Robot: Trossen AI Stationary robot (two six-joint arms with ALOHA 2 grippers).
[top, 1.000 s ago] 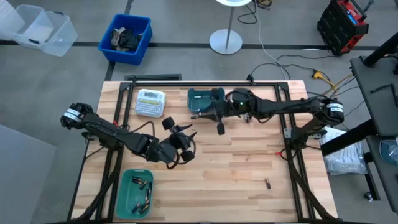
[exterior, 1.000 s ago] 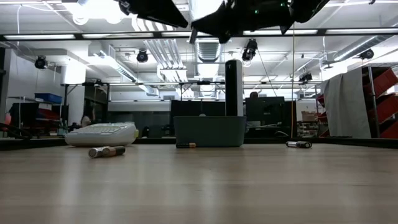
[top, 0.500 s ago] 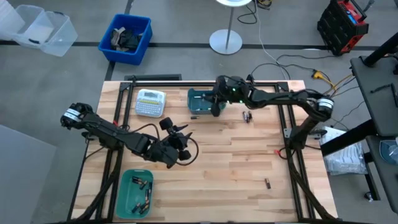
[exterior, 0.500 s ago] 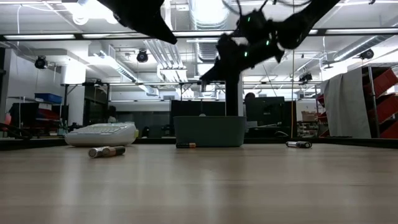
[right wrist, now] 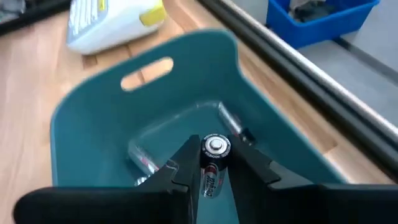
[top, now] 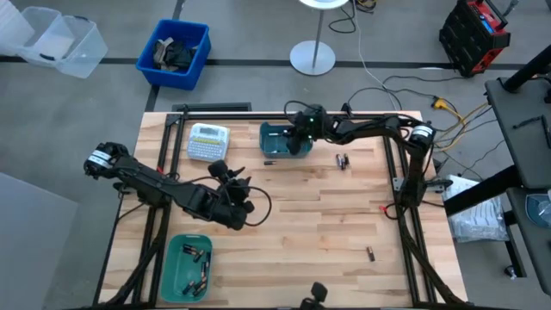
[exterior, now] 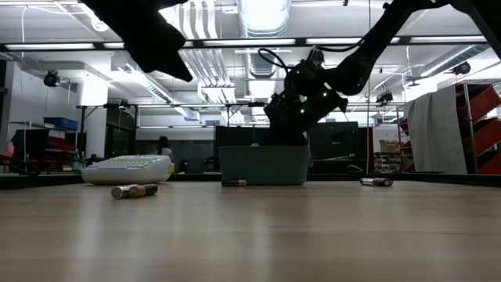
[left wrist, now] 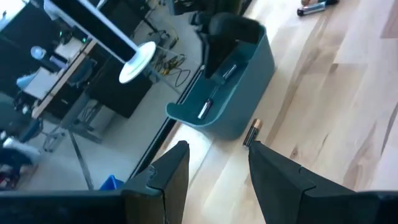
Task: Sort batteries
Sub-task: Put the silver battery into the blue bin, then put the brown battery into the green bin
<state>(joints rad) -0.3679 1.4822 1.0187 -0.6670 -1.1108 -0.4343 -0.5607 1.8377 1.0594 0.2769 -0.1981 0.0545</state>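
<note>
Battery (right wrist: 212, 169) clamped upright in right tool (right wrist: 211, 177), directly above far teal bin (right wrist: 93, 115). Risk: released end-on, it may bounce off batteries already inside and over the rim. Left tool (left wrist: 217, 167) open, empty, above bench (top: 327, 224) centre.

Light is even and bright from overhead. In the high view the wooden desk (top: 327, 215) is evenly lit, with only soft, faint shadows under the arms. In the low view long ceiling strip lights (exterior: 258, 43) glare across the top of the frame, one patch at upper centre blown out white; the arms against them read as black silhouettes, and the desk surface in the lower half is smooth and out of focus. In the left wrist view the near fingers (left wrist: 283, 180) are soft. In the right wrist view the held battery (right wrist: 214, 149) is sharp, the frame's edges blurred.
</note>
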